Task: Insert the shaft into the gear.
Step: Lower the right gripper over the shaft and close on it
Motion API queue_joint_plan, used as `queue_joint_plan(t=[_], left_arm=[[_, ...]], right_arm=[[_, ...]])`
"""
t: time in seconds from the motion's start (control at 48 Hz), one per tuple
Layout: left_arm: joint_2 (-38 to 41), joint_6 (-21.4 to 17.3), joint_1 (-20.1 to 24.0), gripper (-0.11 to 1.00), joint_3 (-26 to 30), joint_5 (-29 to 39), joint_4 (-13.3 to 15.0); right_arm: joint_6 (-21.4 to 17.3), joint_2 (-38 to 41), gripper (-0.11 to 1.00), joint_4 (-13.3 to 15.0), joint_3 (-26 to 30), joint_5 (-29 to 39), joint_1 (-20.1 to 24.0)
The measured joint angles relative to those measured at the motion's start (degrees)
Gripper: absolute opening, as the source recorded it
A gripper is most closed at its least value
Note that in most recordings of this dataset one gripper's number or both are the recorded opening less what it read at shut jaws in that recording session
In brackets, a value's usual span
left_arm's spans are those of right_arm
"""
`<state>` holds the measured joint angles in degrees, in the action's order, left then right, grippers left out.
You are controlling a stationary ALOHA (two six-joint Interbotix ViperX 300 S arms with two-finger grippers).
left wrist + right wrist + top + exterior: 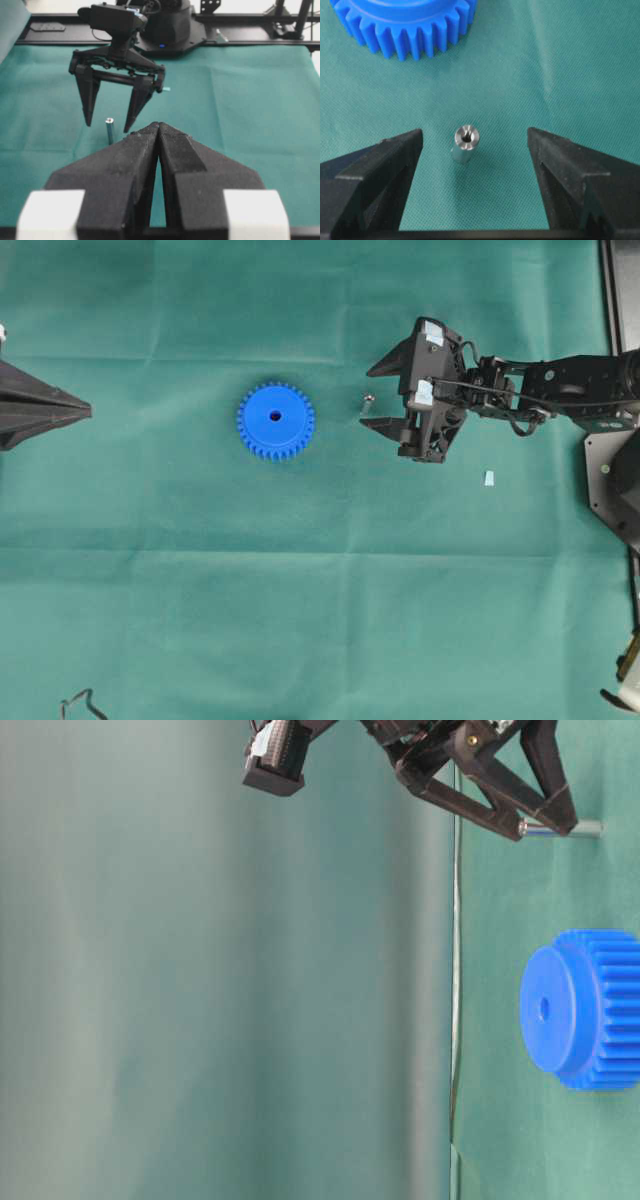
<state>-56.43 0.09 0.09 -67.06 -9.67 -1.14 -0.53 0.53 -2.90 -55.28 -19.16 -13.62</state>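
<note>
Your right gripper (475,145) gapes wide and empty; the shaft (465,143) stands upright between its fingers, touching neither. The gear (405,25) lies just beyond, nothing between. Your left gripper (159,131) is closed, empty.

Silvery shaft (465,143) upright on cloth, near flat blue gear (275,420).

No readable text, label, brand, number or sign appears in any view.
</note>
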Motion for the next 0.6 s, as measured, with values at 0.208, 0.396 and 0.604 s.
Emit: queue_joint_plan(t=[0.208,0.396,0.604], left_arm=[[-0.1,-0.1,0.0,0.00,0.0,0.8,0.0],[-0.1,-0.1,0.0,0.00,0.0,1.0,0.0],[-0.1,-0.1,0.0,0.00,0.0,1.1,0.0]], right_arm=[[0.0,0.0,0.71,0.0,0.0,-0.1,0.1],[-0.1,0.0,0.24,0.0,0.0,1.0,0.0],[0.1,0.0,0.17,-0.1,0.2,1.8,0.3]])
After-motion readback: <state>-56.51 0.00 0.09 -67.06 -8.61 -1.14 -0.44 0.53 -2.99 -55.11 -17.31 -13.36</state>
